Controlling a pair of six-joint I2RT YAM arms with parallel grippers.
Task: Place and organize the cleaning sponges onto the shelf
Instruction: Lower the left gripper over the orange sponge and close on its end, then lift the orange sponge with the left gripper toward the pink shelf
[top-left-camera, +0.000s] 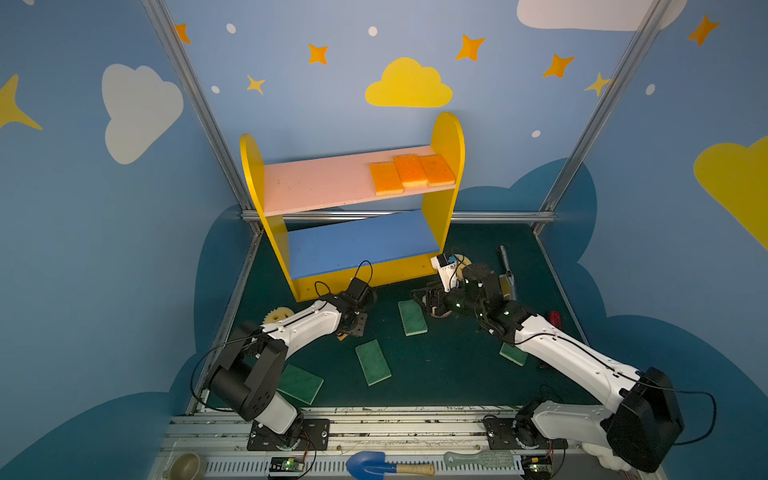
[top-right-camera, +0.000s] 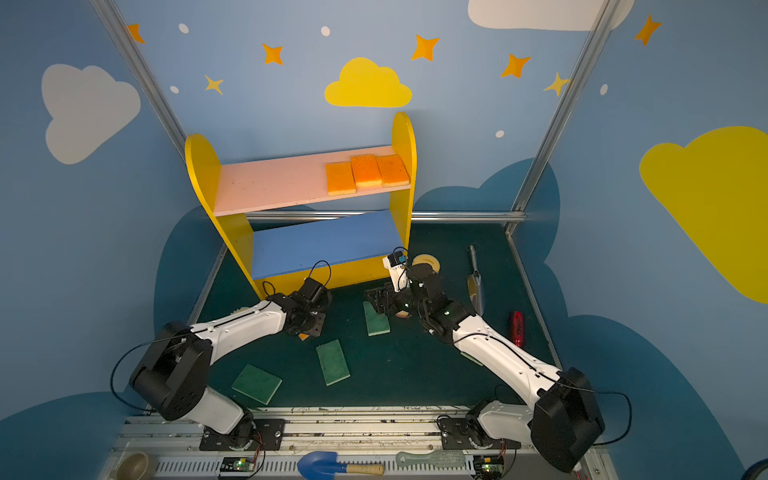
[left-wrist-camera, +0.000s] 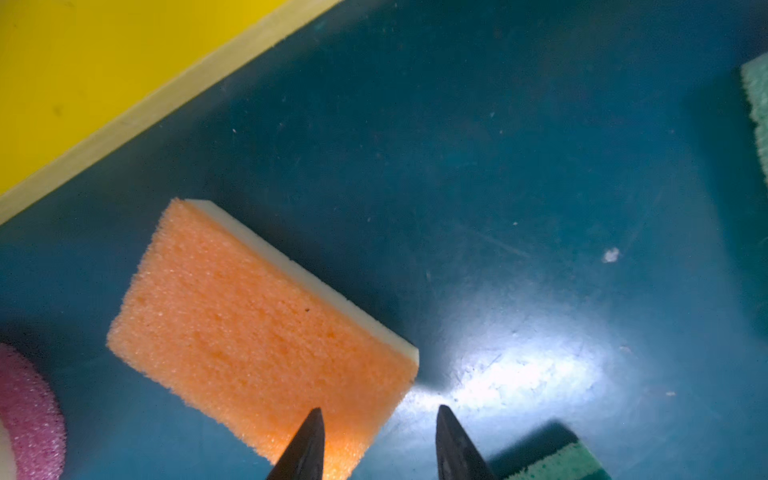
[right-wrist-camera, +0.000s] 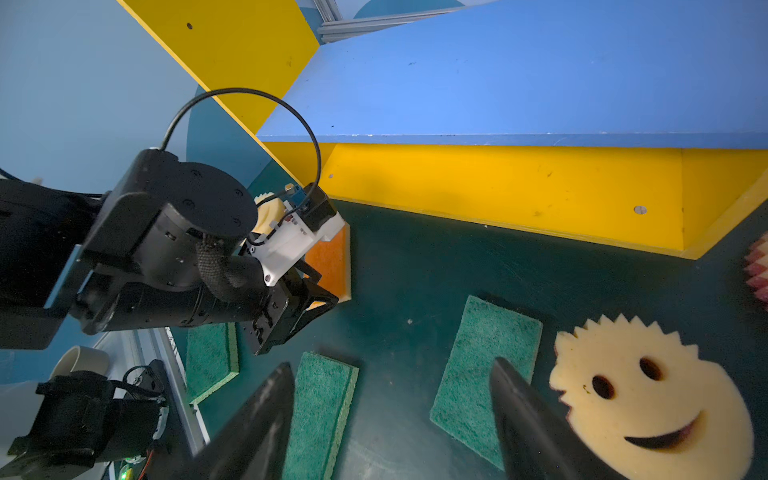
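The shelf stands at the back, with three orange-topped sponges side by side on the right end of its pink board. My left gripper is low over a fourth orange sponge on the floor. It is open, one fingertip over the sponge's end and the other beside it. My right gripper hangs open above two green sponges, next to a smiley sponge. More green sponges lie on the floor. Another toothed yellow sponge peeks from behind the left arm.
A red cylinder and a metal-handled tool lie at the right. A blue trowel, a brush and a bowl sit on the front rail. The blue board is bare.
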